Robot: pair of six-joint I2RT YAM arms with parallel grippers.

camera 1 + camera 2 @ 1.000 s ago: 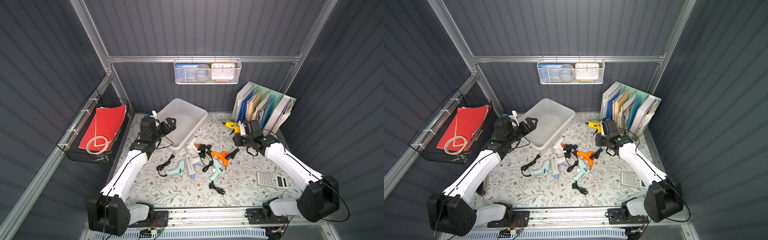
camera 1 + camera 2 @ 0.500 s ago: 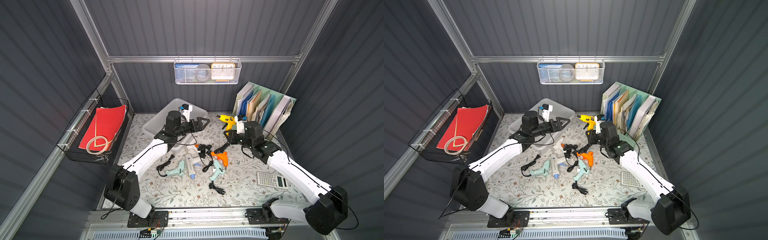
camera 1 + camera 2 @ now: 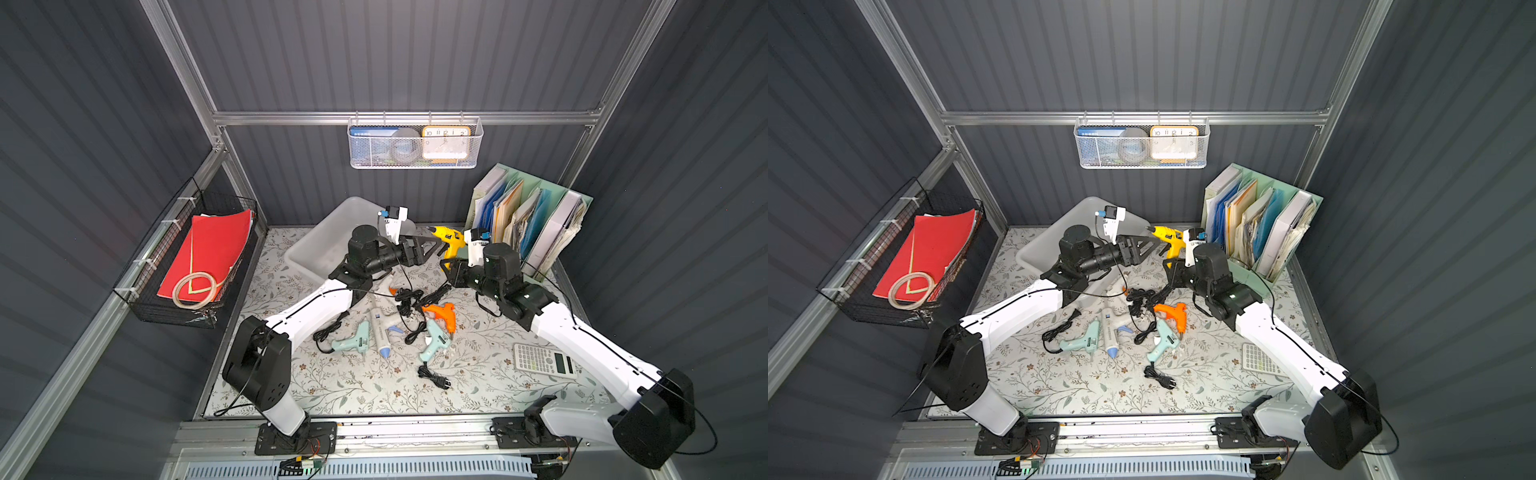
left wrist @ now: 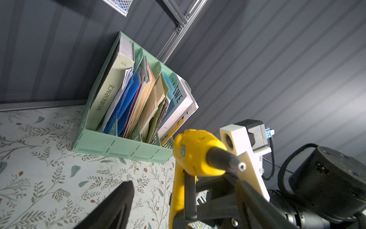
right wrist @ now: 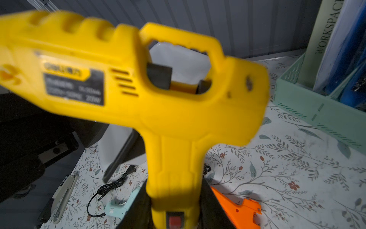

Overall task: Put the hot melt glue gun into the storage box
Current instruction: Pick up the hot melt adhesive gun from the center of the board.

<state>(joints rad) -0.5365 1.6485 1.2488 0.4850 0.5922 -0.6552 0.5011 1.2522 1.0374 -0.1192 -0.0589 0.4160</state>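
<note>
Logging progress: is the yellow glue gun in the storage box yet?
Out: the yellow glue gun is clamped by its handle in the right gripper, outside the storage box.

Both arms stretch inward, grippers facing each other. The left gripper [image 3: 433, 249] has its 2 fingers spread wide; the right gripper [image 3: 449, 265] is clamped on the handle of the yellow glue gun [image 3: 448, 238].

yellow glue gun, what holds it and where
Right hand grips the yellow glue gun by the base of its handle; left hand is open, holding nothing.
</note>
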